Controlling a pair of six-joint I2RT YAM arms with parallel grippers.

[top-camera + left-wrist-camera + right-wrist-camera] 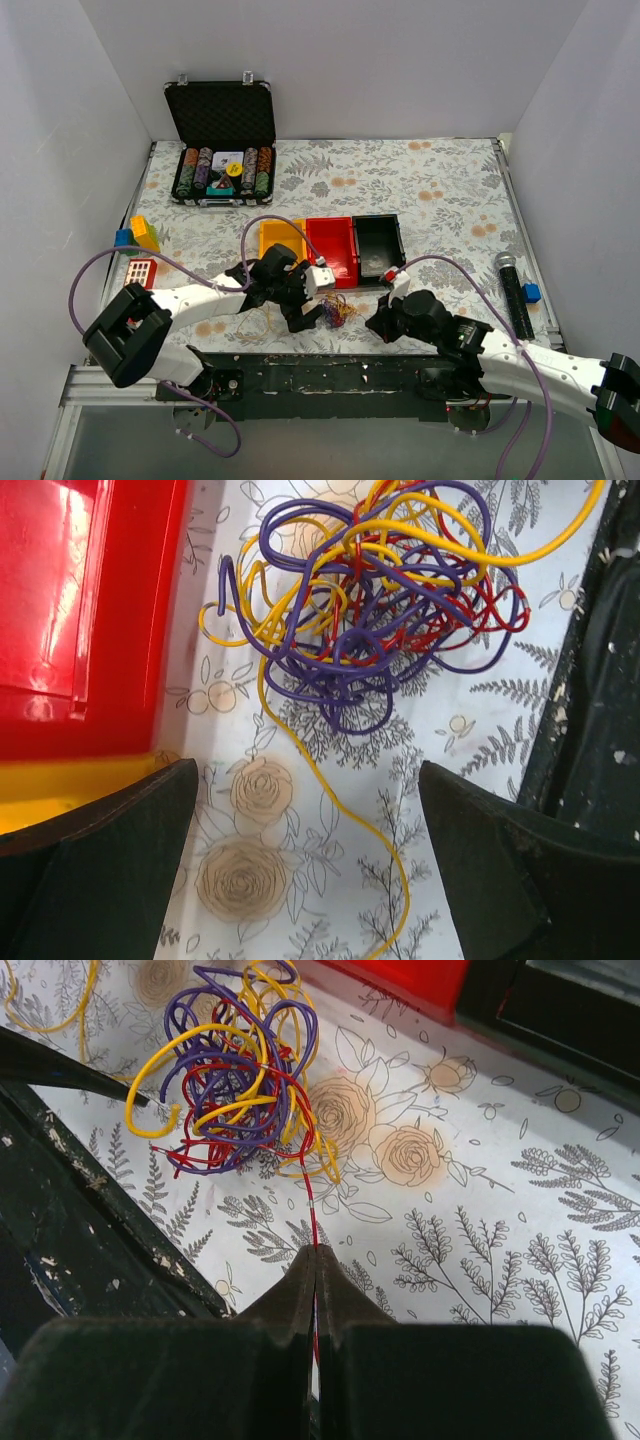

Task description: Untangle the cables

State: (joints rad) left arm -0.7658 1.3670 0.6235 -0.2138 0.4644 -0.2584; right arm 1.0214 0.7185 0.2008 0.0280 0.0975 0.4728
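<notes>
The cables (pixel 338 312) (pixel 380 590) (pixel 235 1080) lay as one knot of yellow, purple and red wire on the flowered table (pixel 450 190), close to its near edge and just beside the dark base rail (pixel 330 375) (pixel 80 1210). Just beyond the knot stood a row of three open bins touching side by side: the yellow bin (pixel 281 238), the red bin (pixel 333 250) (pixel 90 610) and the black bin (pixel 378 245); what lay in the black bin could not be made out. At the far left an open case (pixel 221 140) held rows of poker chips (pixel 205 170).

Bare cloth extended behind the bins to the far edge. A microphone (pixel 512 290) and a blue block (pixel 532 292) lay by the right edge.

The left gripper (pixel 305 312) (pixel 308 780) hovered beside the knot with jaws wide apart and touching nothing, while a yellow strand (pixel 330 800) ran between them. The right gripper (pixel 378 325) (pixel 316 1260) was closed, pinching a red strand (pixel 311 1210) that led straight to the knot.
</notes>
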